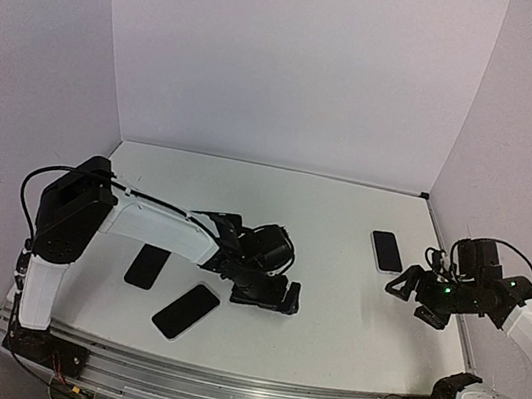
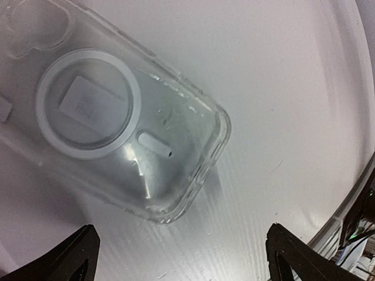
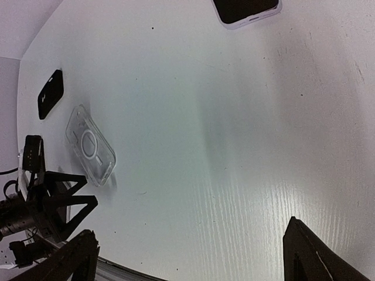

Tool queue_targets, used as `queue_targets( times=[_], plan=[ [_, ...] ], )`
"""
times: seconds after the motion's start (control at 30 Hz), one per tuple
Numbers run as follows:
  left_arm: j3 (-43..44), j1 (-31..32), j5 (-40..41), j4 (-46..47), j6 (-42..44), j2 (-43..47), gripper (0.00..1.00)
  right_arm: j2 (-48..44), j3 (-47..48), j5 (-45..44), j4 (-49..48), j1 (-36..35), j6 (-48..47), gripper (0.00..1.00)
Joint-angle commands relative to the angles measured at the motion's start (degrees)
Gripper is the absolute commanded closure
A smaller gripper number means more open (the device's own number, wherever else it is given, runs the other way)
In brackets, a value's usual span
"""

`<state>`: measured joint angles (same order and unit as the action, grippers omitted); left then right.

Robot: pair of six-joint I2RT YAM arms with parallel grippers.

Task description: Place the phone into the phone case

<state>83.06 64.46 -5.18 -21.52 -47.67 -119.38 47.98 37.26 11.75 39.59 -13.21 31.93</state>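
Top view: L gripper (image 1: 269, 296) is low over mid table (image 1: 345, 212), fingers spread wide, holding nothing. The clear case can't be made out here. One dark phone (image 1: 147, 267) lies flat on the near side of that arm's forearm, long axis roughly near-far. A second dark phone (image 1: 186, 310) lies just nearer the bases, set diagonal. The pale-rimmed phone (image 1: 386, 251) lies flat, screen up, at the R side, long axis near-far. R gripper (image 1: 402, 285) hangs just beside its near end, apart from it, fingers wide and empty.

L wrist: clear case (image 2: 135, 129) lies flat, inside facing up, with a white ring (image 2: 88, 104) on its back panel. Long axis runs upper L to lower R; the camera cutout end is at upper L and the rounded bottom end points toward the fingers. L gripper (image 2: 184, 263) is wide open. The case sits just ahead of the tips, offset toward the L one, not touching.

R wrist: R gripper (image 3: 190, 246) is wide open over bare table. Pale-rimmed phone (image 3: 246, 10) is at the top edge, mostly cut off, well ahead of the tips. Clear case (image 3: 91, 146) lies far L, long axis slanting, beside the L gripper (image 3: 50, 196). A dark phone (image 3: 51, 93) lies just beyond the case.
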Motion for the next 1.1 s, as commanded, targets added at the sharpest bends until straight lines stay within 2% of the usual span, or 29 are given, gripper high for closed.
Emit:
queue_targets(
  times=[0.0,0.17,0.4,0.53,0.67,1.07],
  plan=[
    [-3.9,0.9,5.7,-6.8,7.8,12.3,0.00,-0.5,0.6,-0.1,0.8,0.0,-2.0,0.03],
    [-12.5,0.7,13.1,-16.1,12.3,23.8,0.00,-0.7,0.8,1.0,0.9,0.0,-4.3,0.02],
    [-22.2,-2.0,13.7,-22.6,11.4,31.2,0.00,-0.1,0.6,2.5,1.0,-0.1,-6.5,0.02],
    [-27.1,-6.1,8.8,-18.6,12.5,30.9,0.00,0.2,0.7,2.9,1.0,-0.1,-7.1,0.02],
    [-29.1,-8.3,8.2,-16.3,12.9,28.8,0.00,0.3,0.9,3.0,1.0,-0.1,-7.2,0.02],
    [-29.2,-8.7,2.3,-9.7,17.4,23.1,0.00,0.9,0.8,2.3,1.0,-0.1,-7.7,0.02]
  ],
)
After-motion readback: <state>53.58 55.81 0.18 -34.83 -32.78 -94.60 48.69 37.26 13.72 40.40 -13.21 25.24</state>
